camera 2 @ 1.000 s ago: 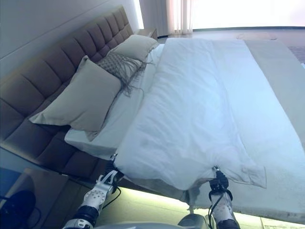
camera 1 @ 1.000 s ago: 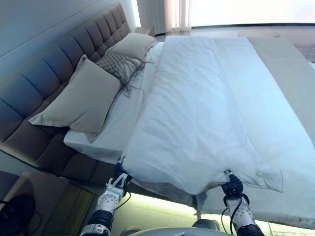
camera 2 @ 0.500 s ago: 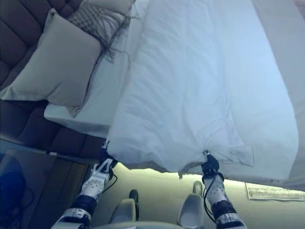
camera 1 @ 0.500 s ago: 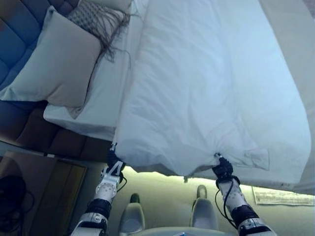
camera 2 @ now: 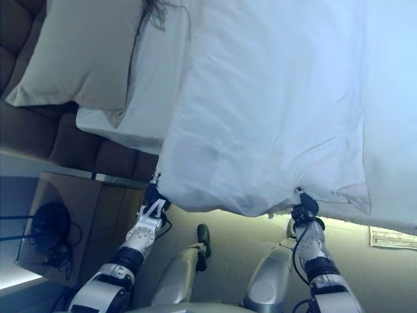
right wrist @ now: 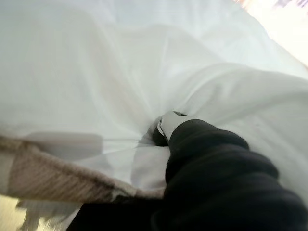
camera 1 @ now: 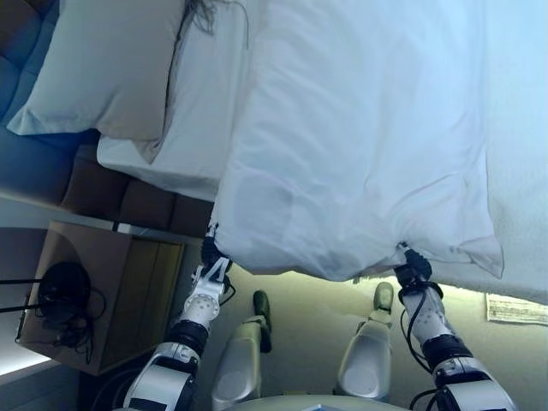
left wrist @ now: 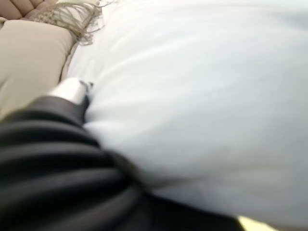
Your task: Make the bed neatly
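A white duvet (camera 1: 368, 128) lies across the bed, its near edge hanging over the side of the mattress. My left hand (camera 1: 212, 255) is shut on the duvet's near left corner, and the cloth bulges over it in the left wrist view (left wrist: 202, 110). My right hand (camera 1: 412, 268) is shut on the near edge further right; the cloth bunches round its fingers (right wrist: 166, 126) in the right wrist view. A beige pillow (camera 1: 103, 68) lies at the head end, on the white sheet (camera 1: 201, 111).
A wooden bedside table (camera 1: 98, 291) with a dark lamp and cables (camera 1: 56, 295) stands at the lower left beside the padded headboard (camera 1: 51, 167). A sheet of paper (camera 1: 516, 308) lies on the floor at the right.
The camera has tilted down, so the bed has slid up in view. Both hands keep their hold on the duvet edge. The bedside table has come more fully into view.
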Tool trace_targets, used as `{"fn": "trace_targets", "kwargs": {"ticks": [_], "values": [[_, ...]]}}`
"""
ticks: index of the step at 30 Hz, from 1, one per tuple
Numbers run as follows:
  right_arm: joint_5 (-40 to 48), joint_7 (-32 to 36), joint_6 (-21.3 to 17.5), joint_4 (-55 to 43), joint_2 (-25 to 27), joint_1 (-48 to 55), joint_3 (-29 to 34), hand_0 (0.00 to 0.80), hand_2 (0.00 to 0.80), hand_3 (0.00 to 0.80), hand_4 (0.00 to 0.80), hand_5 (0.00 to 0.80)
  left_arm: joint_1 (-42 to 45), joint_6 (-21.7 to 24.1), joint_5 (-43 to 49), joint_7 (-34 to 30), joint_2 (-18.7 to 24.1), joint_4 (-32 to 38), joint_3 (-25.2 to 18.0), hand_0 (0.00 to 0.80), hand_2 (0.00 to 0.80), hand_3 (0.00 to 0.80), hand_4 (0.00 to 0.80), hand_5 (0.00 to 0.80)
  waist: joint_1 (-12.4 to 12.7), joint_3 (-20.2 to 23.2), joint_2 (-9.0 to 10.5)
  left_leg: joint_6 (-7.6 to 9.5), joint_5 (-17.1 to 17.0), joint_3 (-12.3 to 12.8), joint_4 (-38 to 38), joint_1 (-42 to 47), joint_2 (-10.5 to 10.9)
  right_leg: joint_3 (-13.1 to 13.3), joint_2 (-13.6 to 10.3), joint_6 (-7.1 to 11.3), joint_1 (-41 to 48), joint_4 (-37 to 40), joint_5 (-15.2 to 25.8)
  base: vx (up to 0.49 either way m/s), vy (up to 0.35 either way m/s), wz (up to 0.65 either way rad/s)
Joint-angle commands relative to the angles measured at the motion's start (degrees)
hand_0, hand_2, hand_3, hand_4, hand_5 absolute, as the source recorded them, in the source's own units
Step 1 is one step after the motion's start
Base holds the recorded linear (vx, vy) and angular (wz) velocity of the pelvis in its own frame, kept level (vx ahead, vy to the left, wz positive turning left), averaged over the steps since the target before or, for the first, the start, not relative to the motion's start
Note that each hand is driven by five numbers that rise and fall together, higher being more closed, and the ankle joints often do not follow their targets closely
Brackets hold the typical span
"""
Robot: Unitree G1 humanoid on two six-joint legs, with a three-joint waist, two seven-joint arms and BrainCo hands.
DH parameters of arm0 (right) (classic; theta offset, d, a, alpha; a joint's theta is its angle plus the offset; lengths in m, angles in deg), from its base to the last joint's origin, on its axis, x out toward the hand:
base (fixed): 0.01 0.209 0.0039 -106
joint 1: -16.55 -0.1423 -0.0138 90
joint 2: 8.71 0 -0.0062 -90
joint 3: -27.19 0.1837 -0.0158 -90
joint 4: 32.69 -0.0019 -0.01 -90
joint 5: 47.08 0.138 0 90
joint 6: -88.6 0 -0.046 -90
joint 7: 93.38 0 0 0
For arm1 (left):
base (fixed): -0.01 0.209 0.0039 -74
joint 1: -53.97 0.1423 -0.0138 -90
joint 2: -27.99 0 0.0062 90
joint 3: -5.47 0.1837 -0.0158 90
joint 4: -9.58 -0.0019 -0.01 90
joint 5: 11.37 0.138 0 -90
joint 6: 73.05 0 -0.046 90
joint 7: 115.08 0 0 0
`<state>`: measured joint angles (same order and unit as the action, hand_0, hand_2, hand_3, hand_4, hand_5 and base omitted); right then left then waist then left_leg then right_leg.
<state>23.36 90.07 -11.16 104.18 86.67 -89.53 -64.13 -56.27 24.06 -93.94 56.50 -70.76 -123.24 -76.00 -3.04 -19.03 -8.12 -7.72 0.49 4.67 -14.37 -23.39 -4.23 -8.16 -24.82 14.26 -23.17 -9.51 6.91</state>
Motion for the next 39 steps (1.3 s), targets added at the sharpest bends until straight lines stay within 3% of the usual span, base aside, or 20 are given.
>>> {"fn": "trace_targets", "kwargs": {"ticks": [1, 9, 16, 24, 29, 32, 36, 39], "values": [[4.85, 4.19, -0.55, 0.24, 0.41, -2.79, 2.50, 0.800, 0.800, 0.800, 0.800, 0.800, -2.12, 5.68, -2.92, -2.77, 3.33, 0.67, -3.43, 0.800, 0.800, 0.800, 0.800, 0.800, 1.28, -1.18, 0.54, 0.08, -6.21, -0.16, -0.70, -5.29, -0.69, 2.33, -0.63, -1.02, -4.10, -4.82, 1.28, -0.097, 0.038, 0.03], [6.91, 6.48, -0.89, 11.66, 0.45, -7.18, 7.42, 0.800, 0.800, 0.800, 0.800, 0.800, -5.93, 7.86, -6.42, -6.38, 3.44, -0.39, -5.02, 0.800, 0.800, 0.800, 0.800, 0.800, 0.42, -6.84, 1.60, -0.26, -5.79, -0.35, -3.87, -11.54, -1.28, 4.46, 1.50, -1.02, -11.02, -7.01, 1.47, -0.088, 0.031, -0.05], [6.88, 7.28, 1.27, 20.63, 2.02, -9.79, 9.51, 0.800, 0.800, 0.800, 0.800, 0.800, -10.13, 9.88, -8.49, -6.47, 4.29, -3.10, -5.95, 0.800, 0.800, 0.800, 0.800, 0.800, 0.12, -10.02, 2.82, -0.60, -6.86, -0.37, -3.47, -14.72, -2.31, 4.41, 3.04, -0.85, -13.87, -5.59, 2.35, -0.047, 0.008, -0.07], [10.32, 8.90, 2.36, 20.58, 3.57, -9.42, 11.73, 0.800, 0.800, 0.800, 0.800, 0.800, -13.51, 10.59, -10.43, -8.18, 5.93, -5.71, -7.47, 0.800, 0.800, 0.800, 0.800, 0.800, -1.03, -10.77, 4.29, -0.82, -6.32, -0.50, -6.20, -20.38, -2.76, 5.38, 3.35, -1.19, -18.23, -5.59, 2.43, -0.025, 0.079, -0.05], [12.70, 9.73, 2.02, 20.31, 3.90, -7.75, 13.41, 0.800, 0.800, 0.800, 0.800, 0.800, -14.30, 12.09, -6.28, -7.12, 7.49, -5.78, -7.33, 0.800, 0.800, 0.800, 0.800, 0.800, -1.13, -10.77, 5.04, -0.61, -5.78, -0.68, -8.44, -24.85, -2.37, 6.08, 3.52, -1.69, -21.54, -6.15, 2.84, -0.038, 0.067, -0.03], [12.59, 9.34, 2.36, 21.81, 4.79, -7.49, 14.17, 0.800, 0.800, 0.800, 0.800, 0.800, -15.69, 10.91, -3.44, -3.78, 10.02, -7.74, -7.98, 0.800, 0.800, 0.800, 0.800, 0.800, -1.10, -10.77, 5.15, -0.53, -5.92, -0.61, -9.17, -27.42, -2.41, 6.26, 3.52, -1.92, -23.54, -6.45, 2.94, -0.048, 0.046, -0.02], [14.35, 8.29, 3.74, 23.85, 6.21, -7.00, 14.05, 0.800, 0.800, 0.800, 0.800, 0.800, -16.34, 6.80, 4.80, 5.61, 12.82, -14.67, -8.39, 0.800, 0.800, 0.800, 0.800, 0.800, -1.19, -10.77, 5.16, -0.27, -6.08, -0.44, -9.61, -29.60, -2.53, 6.39, 3.77, -2.11, -25.57, -6.96, 2.61, -0.028, 0.043, -0.01], [13.90, 6.44, 7.21, 25.20, 7.74, -6.59, 13.16, 0.800, 0.800, 0.800, 0.800, 0.800, -17.11, 2.93, 7.26, 6.01, 15.38, -21.11, -9.68, 0.800, 0.800, 0.800, 0.800, 0.800, -1.59, -10.77, 5.44, -0.19, -6.33, 0.04, -9.85, -30.07, -3.04, 6.39, 3.99, -2.22, -26.07, -7.13, 2.44, 0.002, 0.036, -0.04]]}}
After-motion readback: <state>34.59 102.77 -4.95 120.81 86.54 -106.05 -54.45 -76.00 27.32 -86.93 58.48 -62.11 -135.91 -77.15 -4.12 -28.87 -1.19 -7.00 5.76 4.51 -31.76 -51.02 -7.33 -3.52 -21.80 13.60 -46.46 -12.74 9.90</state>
